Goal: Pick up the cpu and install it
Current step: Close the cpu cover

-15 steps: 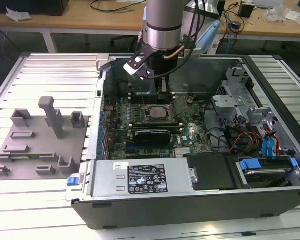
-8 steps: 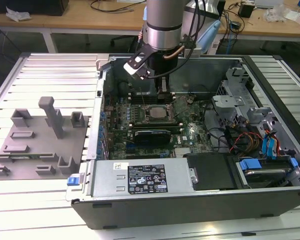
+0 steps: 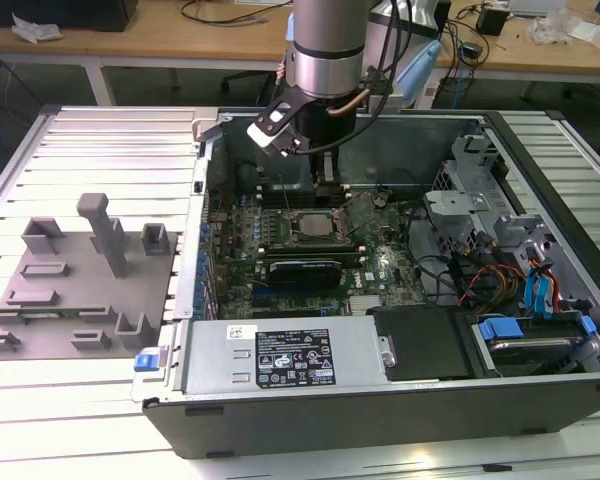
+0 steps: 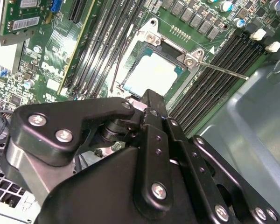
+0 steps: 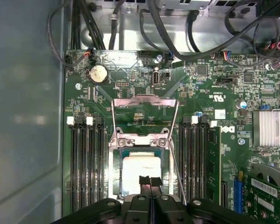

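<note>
Fixture (exterior view's left): grey moulded tray [image 3: 70, 290] w/ posts and pockets, lies on slatted metal tabletop [image 3: 110, 150], just beside the PC case.
Case: PC case [image 3: 380, 420] lies open on its side, motherboard [image 3: 380, 265] exposed.
Arm: robot arm [image 3: 325, 55] reaches down from above into the case, over the socket area, approx. mid-frame in exterior view.
Jaws: drawn narrow, pads [image 5: 143, 181] together or nearly so, nothing seen btw. them. They sit directly over the cpu, near one edge of it. Contact w/ cpu: can't tell.
Cpu: cpu [image 5: 139, 169] [image 4: 154, 74] w/ pale square top lies flat inside the socket frame [image 5: 114, 140]; seen in both wrist views.
Load plate: metal load plate [image 5: 144, 99] stands open, off the cpu.
Lever: thin metal lever [image 5: 177, 158] [image 4: 221, 70] unlatched, just beside the socket frame.
RAM slots: black RAM slots [image 5: 84, 163] run along both sides of the socket frame.
PSU: long grey box [image 3: 280, 355] w/ white label, along the case's near wall in exterior view.
Drive bay (exterior view's right): blue tabs [image 3: 500, 328] and orange/red cables [image 3: 480, 280].
</note>
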{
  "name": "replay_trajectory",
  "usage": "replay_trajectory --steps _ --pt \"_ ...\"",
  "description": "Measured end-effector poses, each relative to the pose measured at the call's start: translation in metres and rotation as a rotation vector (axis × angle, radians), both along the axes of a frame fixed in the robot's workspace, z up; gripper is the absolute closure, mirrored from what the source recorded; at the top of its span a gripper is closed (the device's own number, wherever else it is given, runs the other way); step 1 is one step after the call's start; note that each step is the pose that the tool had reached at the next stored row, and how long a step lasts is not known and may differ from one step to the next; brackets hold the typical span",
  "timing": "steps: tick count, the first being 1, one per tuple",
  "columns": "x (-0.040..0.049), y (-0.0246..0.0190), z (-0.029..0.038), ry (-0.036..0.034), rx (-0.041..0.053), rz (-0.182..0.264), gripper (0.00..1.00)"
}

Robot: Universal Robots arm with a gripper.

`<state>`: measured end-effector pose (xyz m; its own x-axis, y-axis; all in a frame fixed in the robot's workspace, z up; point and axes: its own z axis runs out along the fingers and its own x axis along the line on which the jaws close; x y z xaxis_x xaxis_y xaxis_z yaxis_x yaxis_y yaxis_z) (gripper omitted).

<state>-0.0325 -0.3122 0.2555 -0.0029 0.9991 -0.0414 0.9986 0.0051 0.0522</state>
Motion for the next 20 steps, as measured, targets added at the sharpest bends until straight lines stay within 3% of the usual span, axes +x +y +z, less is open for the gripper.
replay_trajectory --steps 20 --pt "0.0 0.0001 0.0074 -0.0001 0.0 0.0 0.89"
